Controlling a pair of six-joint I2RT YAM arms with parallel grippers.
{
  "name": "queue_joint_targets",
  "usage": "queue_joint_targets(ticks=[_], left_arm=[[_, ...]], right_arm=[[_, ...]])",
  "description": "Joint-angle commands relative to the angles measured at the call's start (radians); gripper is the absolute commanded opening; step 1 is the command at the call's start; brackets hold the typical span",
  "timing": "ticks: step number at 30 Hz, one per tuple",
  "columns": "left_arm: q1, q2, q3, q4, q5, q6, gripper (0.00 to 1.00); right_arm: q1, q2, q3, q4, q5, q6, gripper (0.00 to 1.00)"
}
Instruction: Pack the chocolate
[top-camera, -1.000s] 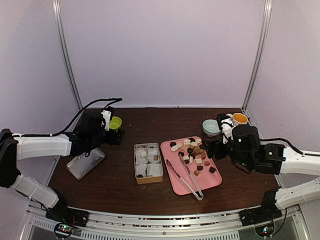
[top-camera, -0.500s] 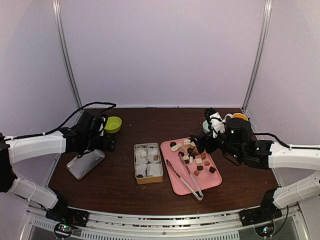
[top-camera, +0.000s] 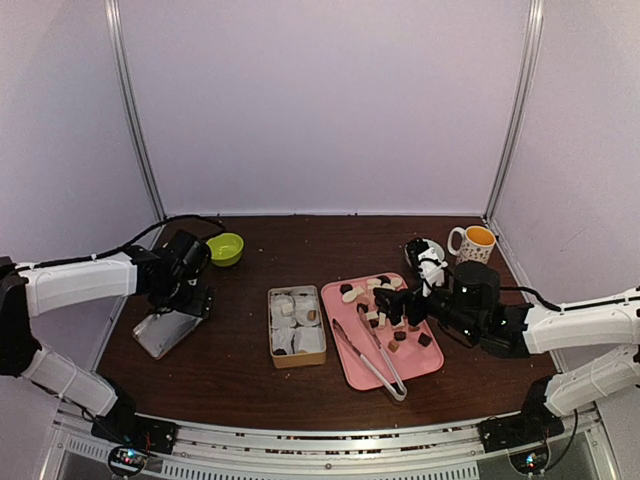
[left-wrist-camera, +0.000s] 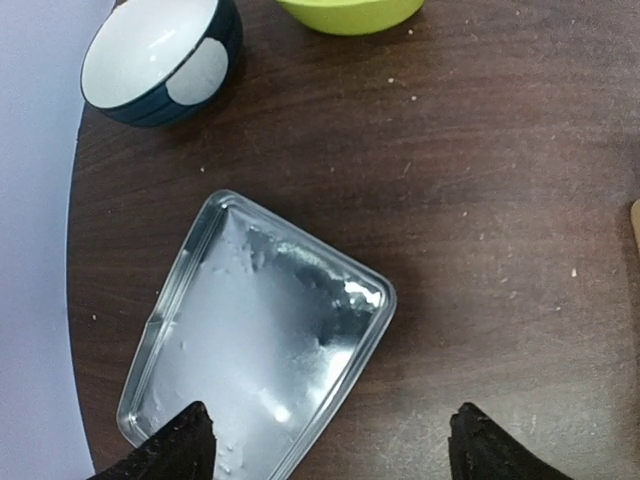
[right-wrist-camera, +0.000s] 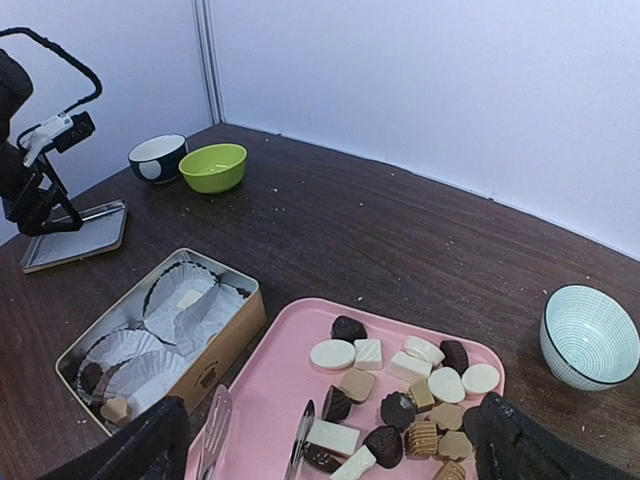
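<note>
Jaws of the right end effector (top-camera: 397, 303) stand spread wide with nothing between them, well above the pink tray (top-camera: 425, 360). The chocolate (right-wrist-camera: 400, 392) lies loose on the tray below it, dark, caramel and cream pieces clustered toward the far end. Silver tongs (top-camera: 372, 358) lie along the tray's left side, beside the pile. Left of the tray sits the tan box (top-camera: 296, 360), lined with white paper cups (right-wrist-camera: 185, 300); a caramel piece and a dark one rest among them. Beyond the tray stand a pale bowl (right-wrist-camera: 588, 338) and a mug (top-camera: 475, 241).

Across the worktop (top-camera: 240, 375), the left end effector (left-wrist-camera: 330, 455) is also spread, gripping nothing, poised over a clear lid (left-wrist-camera: 260, 340) that lies flat. Whether a fingertip touches the lid I cannot tell. Farther out sit a dark bowl (left-wrist-camera: 155, 55) and a green bowl (top-camera: 226, 248), side by side.
</note>
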Motion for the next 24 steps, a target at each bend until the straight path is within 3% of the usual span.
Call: queue_joint_targets(ticks=[1, 5, 17, 24], left_arm=[[0.027, 0.063, 0.020, -0.027, 0.038, 0.013, 0.71], [0.036, 0.119, 0.036, -0.025, 0.068, 0.023, 0.54], [0.064, 0.233, 0.047, 0.032, 0.086, 0.054, 0.48], [0.066, 0.269, 0.054, 0.046, 0.093, 0.069, 0.39]], right_arm=[[-0.002, 0.008, 0.018, 0.063, -0.045, 0.013, 1.00], [-0.003, 0.008, 0.026, 0.047, -0.039, 0.015, 1.00], [-0.003, 0.039, 0.058, 0.010, -0.039, 0.004, 1.00], [-0.004, 0.064, 0.079, -0.011, -0.035, 0.000, 1.00]])
